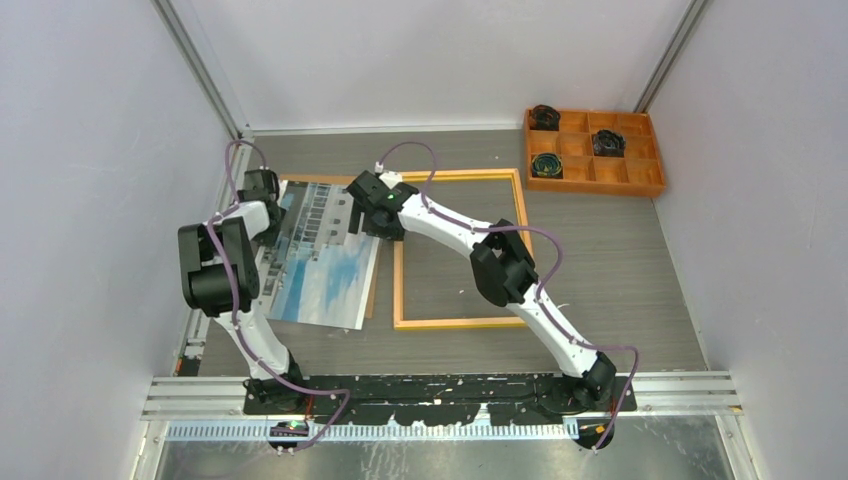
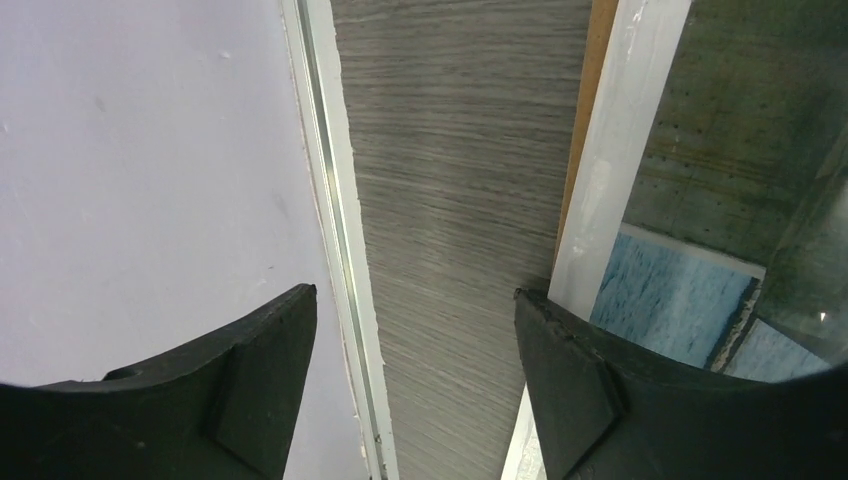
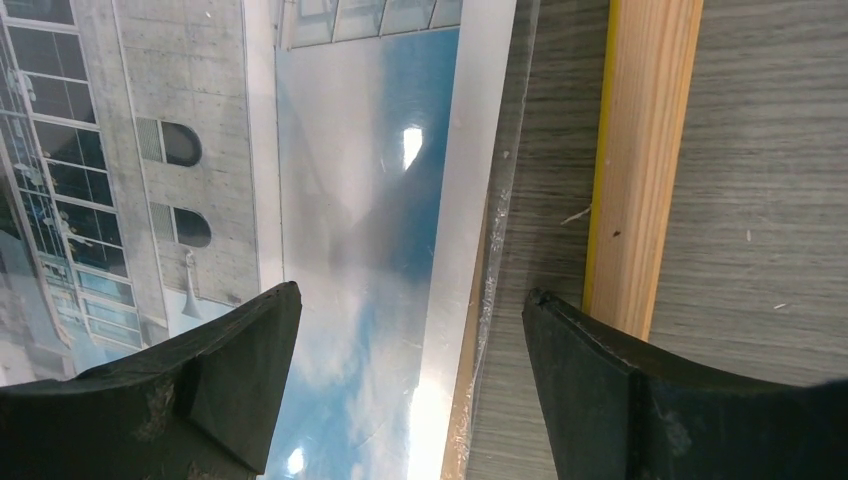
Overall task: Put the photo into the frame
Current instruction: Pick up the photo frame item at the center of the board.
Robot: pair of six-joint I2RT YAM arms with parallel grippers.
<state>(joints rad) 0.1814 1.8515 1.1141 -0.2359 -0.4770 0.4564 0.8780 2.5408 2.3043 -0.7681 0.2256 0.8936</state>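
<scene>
1. The large rectangular paper photo of a white building under blue sky (image 1: 325, 280) lay flat just left of the rectangular yellow-edged wooden frame (image 1: 458, 322), not inside it.
2. The frame was empty.
3. The left gripper (image 2: 412, 300) and the right gripper (image 3: 412, 295) were spread wide at opposite photo edges, grasping nothing.
4. Lifting and seating the photo were not yet done.

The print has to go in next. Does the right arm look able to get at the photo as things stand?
Probably yes: the right gripper hangs open over the edge of the photo, beside the frame. A clear sheet seems to lie on it, which may hinder pinching.
</scene>
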